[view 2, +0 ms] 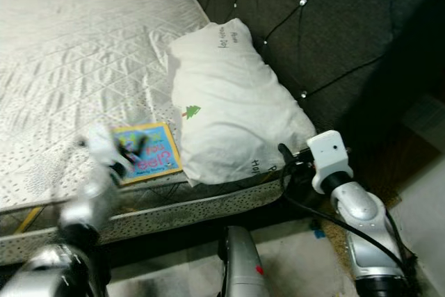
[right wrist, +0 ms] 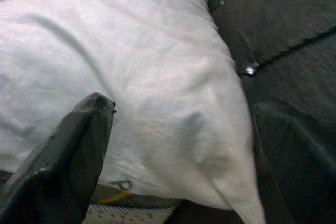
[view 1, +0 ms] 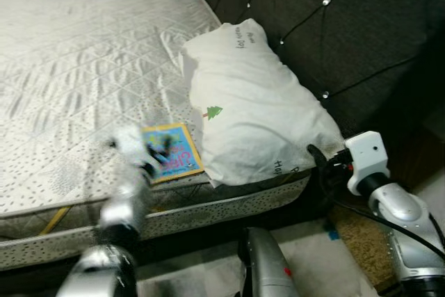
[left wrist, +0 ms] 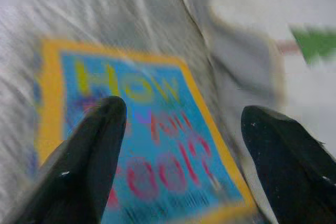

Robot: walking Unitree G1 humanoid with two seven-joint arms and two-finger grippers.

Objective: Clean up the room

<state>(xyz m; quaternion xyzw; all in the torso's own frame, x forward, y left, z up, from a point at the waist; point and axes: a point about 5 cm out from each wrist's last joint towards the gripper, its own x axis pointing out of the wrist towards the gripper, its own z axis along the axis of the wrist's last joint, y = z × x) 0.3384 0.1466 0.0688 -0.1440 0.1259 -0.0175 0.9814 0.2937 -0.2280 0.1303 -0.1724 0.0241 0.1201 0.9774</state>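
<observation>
We judge we are reaching for the book (view 1: 171, 151), which lies flat on the mattress (view 1: 76, 81) near its front edge, just beside the white pillow (view 1: 257, 116). Our left gripper (left wrist: 181, 145) hovers over the cover with its fingers spread and nothing between them; the view is blurred, so contact is hard to rule out. Next we need to lower and close on the book's edge. Our right gripper (view 1: 314, 154) is held near the pillow's lower corner, by the dark headboard (view 1: 348, 26); we cannot tell its finger state.
</observation>
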